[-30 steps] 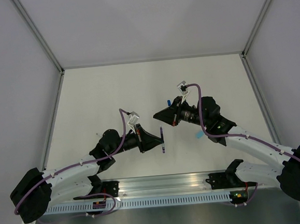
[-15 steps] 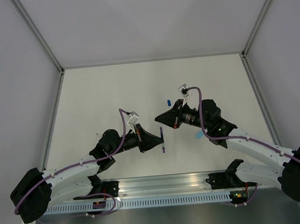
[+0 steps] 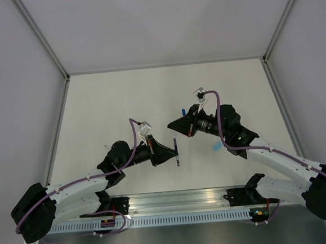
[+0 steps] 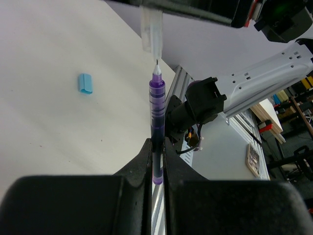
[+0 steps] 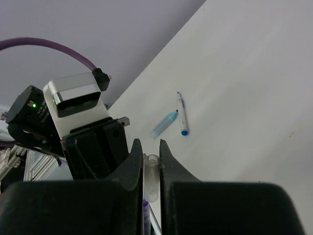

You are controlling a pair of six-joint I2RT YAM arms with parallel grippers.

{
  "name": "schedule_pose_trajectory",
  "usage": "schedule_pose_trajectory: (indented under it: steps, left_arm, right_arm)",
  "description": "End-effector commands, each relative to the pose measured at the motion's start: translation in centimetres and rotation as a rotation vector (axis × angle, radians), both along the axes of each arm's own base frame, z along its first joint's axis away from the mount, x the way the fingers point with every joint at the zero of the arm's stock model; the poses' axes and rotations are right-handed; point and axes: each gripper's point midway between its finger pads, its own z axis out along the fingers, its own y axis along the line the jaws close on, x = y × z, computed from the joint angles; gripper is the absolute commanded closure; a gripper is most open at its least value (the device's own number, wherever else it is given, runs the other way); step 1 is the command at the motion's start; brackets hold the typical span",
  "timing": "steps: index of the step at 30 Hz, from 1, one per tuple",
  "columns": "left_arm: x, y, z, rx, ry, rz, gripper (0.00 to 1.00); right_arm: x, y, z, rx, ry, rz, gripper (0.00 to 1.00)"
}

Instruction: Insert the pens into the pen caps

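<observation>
A purple pen is clamped in the left gripper. A clear cap, near its tip, is pinched in the right gripper.

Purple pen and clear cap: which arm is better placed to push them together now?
Probably the right. The right gripper pinches the clear cap just at the tip of the purple pen; the left gripper holds that pen low, so it may tilt.

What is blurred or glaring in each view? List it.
Left wrist: left gripper blurred up close, purple pen sharp. Right wrist: right gripper and its clear cap blurred, white pen on the table crisp. Top external: even light, no glare.
</observation>
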Motion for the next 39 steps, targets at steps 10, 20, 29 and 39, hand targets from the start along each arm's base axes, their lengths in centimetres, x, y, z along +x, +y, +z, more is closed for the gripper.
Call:
schedule_pose_trajectory:
  steps: [10, 20, 29, 39]
  left_arm:
    - [-0.1, -0.5, 2.6, -0.066, -0.039, -0.019, 0.98]
    - [-0.1, -0.4, 2.8, -0.078, -0.042, -0.016, 0.98]
    - [0.0, -0.6, 3.2, -0.083, -0.045, -0.019, 0.98]
    - [-0.1, -0.8, 2.6, -0.080, -0.030, -0.027, 0.98]
  right_arm:
    - [0.0, 0.7, 3.6, 0.054, -0.062, 0.025, 1.00]
    - [-0.5, 0.5, 2.1, 0.036, -0.057, 0.036, 1.00]
    - [-0.8, 0.8, 1.8, 0.035, -0.057, 0.053, 1.00]
    - [-0.5, 0.7, 2.4, 0.040, -0.065, 0.031, 1.00]
